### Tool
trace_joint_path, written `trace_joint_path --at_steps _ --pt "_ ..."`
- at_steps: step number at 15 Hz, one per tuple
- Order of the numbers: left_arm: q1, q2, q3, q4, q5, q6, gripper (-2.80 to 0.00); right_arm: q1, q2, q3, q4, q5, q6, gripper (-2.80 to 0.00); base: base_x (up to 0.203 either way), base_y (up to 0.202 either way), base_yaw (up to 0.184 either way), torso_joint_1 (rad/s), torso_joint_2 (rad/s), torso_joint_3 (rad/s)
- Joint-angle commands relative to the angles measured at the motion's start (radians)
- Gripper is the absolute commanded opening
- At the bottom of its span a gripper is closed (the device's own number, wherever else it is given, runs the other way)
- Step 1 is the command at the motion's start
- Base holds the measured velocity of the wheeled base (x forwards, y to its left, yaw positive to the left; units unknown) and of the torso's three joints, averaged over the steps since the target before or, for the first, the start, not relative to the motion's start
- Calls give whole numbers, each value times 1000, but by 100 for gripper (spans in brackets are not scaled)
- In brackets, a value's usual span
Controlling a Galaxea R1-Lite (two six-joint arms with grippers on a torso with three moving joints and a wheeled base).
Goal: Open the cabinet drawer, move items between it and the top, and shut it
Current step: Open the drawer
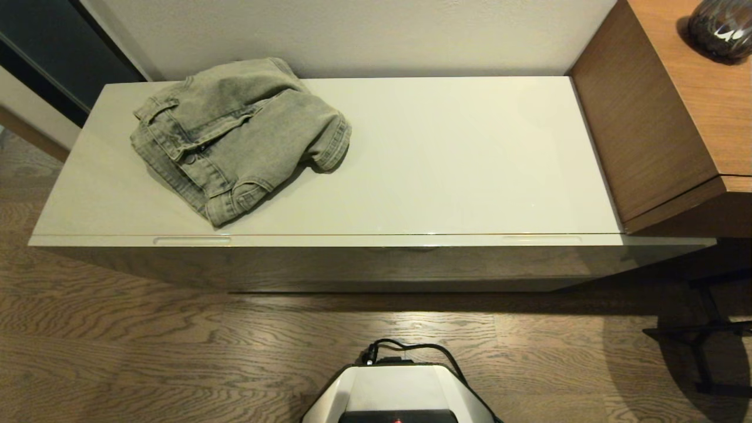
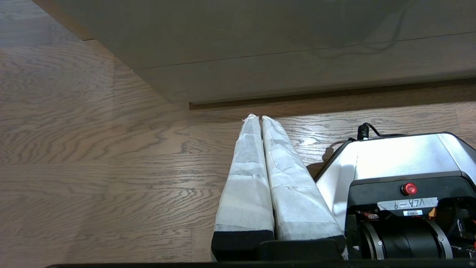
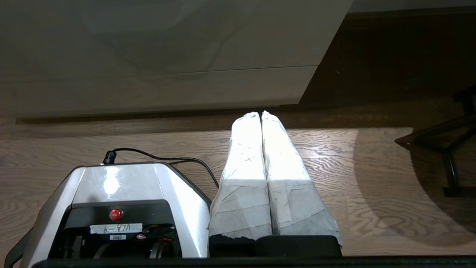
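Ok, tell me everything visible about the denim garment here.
The denim garment is faded grey-green, loosely folded into a rumpled bundle, with seams, a pocket flap, a button and turned cuffs showing. It lies flat on the left part of the top, its far edge near the wall, one cuff pointing toward the middle. Only the top touches it; neither gripper is near.

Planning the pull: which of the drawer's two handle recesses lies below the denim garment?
The left handle recess, directly in front of the denim garment; the right handle recess fronts bare top.
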Motion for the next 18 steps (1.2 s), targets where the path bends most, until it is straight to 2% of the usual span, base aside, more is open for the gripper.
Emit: trace_joint_path --at_steps 1,18 --pt "0 0 0 0 0 2 -280 0 0 2 0 0 1 -280 0 0 0 0 0 0" --pt "0 0 0 0 0 -3 -280 0 0 2 0 0 1 -280 0 0 0 0 0 0"
